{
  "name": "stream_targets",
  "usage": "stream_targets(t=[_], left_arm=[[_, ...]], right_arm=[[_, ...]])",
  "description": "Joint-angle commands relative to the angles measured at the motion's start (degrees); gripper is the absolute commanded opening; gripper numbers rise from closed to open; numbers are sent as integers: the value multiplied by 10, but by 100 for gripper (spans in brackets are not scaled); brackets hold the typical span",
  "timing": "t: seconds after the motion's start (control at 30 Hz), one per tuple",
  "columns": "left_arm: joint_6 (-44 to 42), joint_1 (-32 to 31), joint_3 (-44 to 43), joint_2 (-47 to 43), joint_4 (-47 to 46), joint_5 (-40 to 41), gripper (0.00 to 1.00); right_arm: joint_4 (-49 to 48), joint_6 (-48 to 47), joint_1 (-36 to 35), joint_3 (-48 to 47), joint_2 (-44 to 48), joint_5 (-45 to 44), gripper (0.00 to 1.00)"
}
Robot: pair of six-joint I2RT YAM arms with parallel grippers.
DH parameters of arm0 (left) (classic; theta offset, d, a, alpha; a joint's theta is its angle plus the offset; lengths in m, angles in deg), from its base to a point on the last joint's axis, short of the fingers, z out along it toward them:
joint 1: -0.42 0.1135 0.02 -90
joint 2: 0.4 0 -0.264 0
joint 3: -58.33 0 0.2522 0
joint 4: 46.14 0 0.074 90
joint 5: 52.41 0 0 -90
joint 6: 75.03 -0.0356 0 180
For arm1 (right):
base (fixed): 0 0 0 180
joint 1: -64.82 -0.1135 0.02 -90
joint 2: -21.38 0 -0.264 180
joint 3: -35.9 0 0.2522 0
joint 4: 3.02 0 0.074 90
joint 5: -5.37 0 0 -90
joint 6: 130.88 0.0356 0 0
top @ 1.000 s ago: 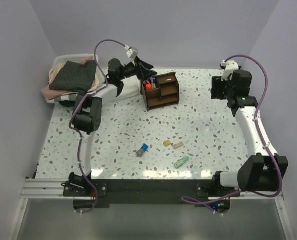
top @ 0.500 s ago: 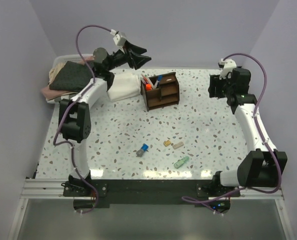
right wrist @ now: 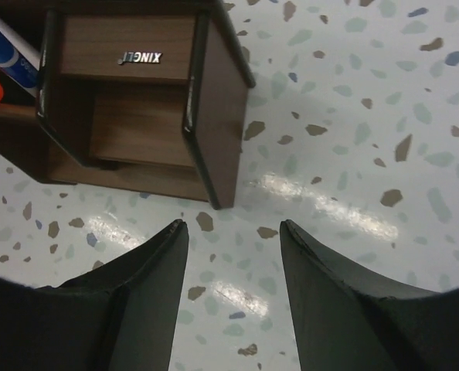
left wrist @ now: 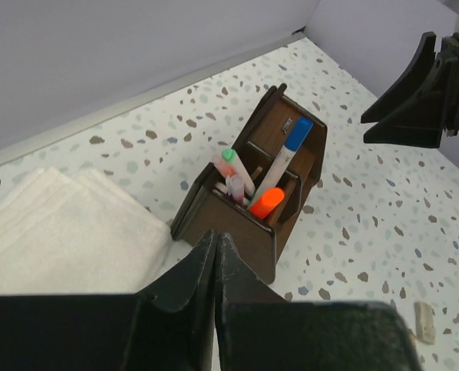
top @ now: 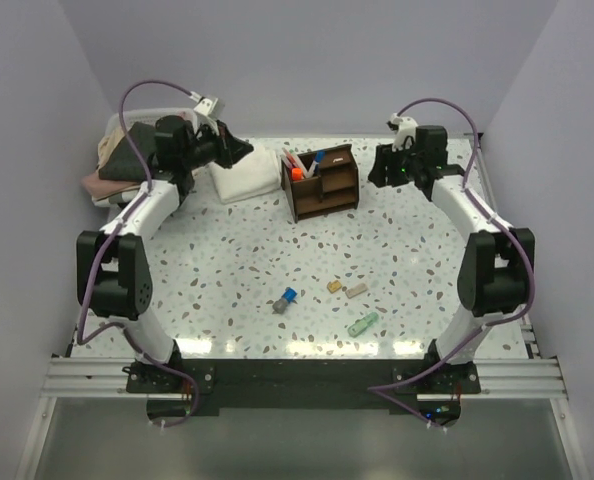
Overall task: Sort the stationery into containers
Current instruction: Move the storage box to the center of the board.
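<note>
Terrazzo tabletop [top: 227,260] carries, up front, a green bit [top: 363,324], a blue-grey bit [top: 285,300] and tan bits [top: 357,290]. Small and flat, they could skid from a pinch. Farther back, the organiser [top: 322,181] holds pens [left wrist: 237,174], marker [left wrist: 289,147] and highlighter [left wrist: 265,203] in its tall section; lower sections look bare. Beside it the right tool [right wrist: 233,226] hangs spread and could knock it; the left tool [left wrist: 216,259], pressed together, grips nothing.

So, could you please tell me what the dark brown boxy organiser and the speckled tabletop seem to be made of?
Dark brown boxy organiser: likely wood or veneered board, matt, with visible grain. Speckled tabletop: terrazzo-look, perhaps laminate, glossy, since lamp glare reflects.
</note>
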Motion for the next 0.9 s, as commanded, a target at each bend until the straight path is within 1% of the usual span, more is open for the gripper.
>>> stream_targets(t=[0.0, 0.03, 0.07, 0.1, 0.17, 0.2, 0.3, 0.4, 0.43, 0.53, 0.6, 0.63, 0.67, 0.73, 0.77, 0.87], left_arm=[[-121, 7, 17, -74, 111, 54, 25], [-127, 7, 28, -81, 119, 63, 34], [-134, 7, 33, -97, 132, 70, 44], [-134, 7, 40, -107, 135, 91, 59], [-136, 7, 62, -137, 138, 108, 65], [-138, 7, 78, -147, 138, 110, 65], [-137, 7, 98, -170, 140, 114, 66], [-130, 8, 112, -183, 135, 111, 66], [-125, 8, 116, -189, 131, 112, 66], [-120, 10, 129, -200, 118, 113, 66], [-116, 14, 140, -206, 113, 111, 66], [-112, 15, 142, -211, 111, 108, 66], [-111, 17, 146, -213, 109, 108, 66], [-107, 22, 155, -219, 105, 104, 66], [-104, 24, 159, -220, 102, 102, 66], [-98, 27, 168, -225, 93, 96, 66]], right_arm=[[-90, 33, -29, -30, -38, 36, 55], [-92, 37, -31, -47, -60, 35, 55], [-92, 45, -32, -58, -69, 33, 55], [-92, 47, -33, -68, -79, 30, 55], [-87, 56, -33, -97, -102, 10, 55], [-81, 59, -33, -121, -108, 7, 55], [-62, 71, -33, -152, -134, 7, 54], [-55, 70, -44, -162, -150, -20, 50], [-55, 70, -47, -161, -154, -27, 43], [-57, 63, -61, -149, -150, -43, 33], [-55, 57, -69, -139, -141, -50, 31], [-51, 51, -77, -135, -137, -55, 27], [-49, 50, -79, -128, -131, -64, 22], [-48, 46, -86, -119, -122, -72, 20], [-48, 44, -87, -112, -114, -76, 14], [-42, 38, -92, -94, -100, -87, 9]])
